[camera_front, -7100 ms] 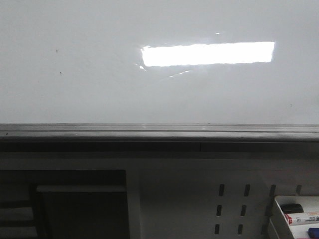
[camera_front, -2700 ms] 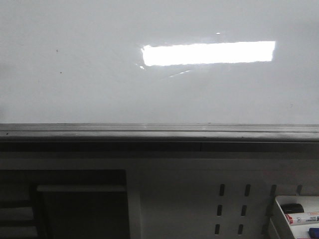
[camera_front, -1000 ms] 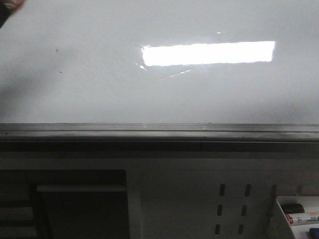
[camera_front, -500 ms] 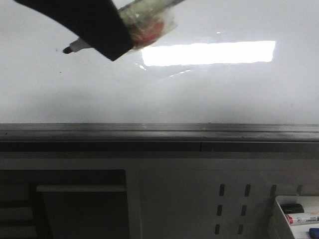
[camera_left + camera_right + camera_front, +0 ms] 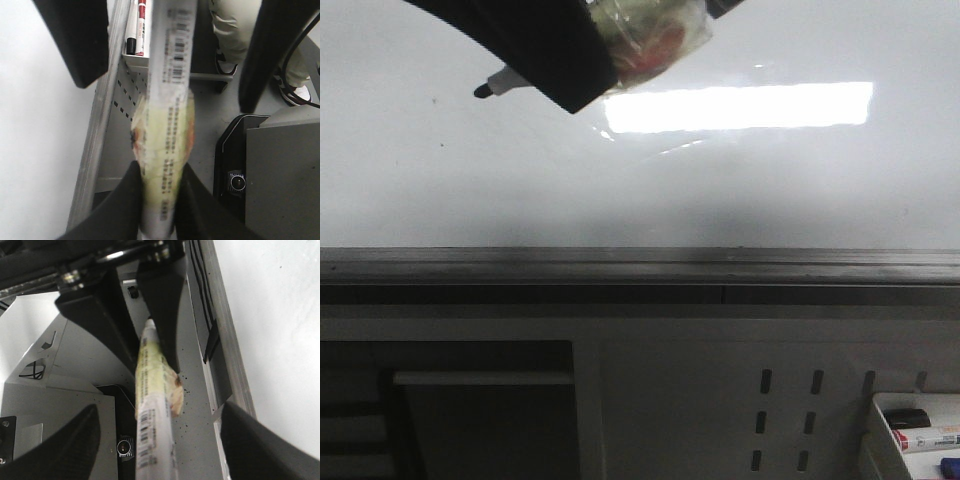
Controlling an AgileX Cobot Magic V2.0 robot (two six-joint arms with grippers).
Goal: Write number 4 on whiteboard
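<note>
Tray: nearest the camera at the lower right, holding spare pens, untouched.
Ledge: the dark strip along the board's near edge, with nothing on it.
Whiteboard: only two tiny specks and the light glare. The number 4 is not on it yet, not a stroke.
Marker: earlier it was out of the front view. Now it reaches in over the far left of the board, and its dark tip has slid slightly right in the last half second. Contact with the surface cannot be told.
Left gripper: clenched on the marker's wrapped barrel — a firm hold, by the look of it.
Right gripper: fingers spread wide either side of the marker's tail, gripping nothing.
Meaning: a hand-over seems near — the right gripper closing on the marker is probably the next step.
</note>
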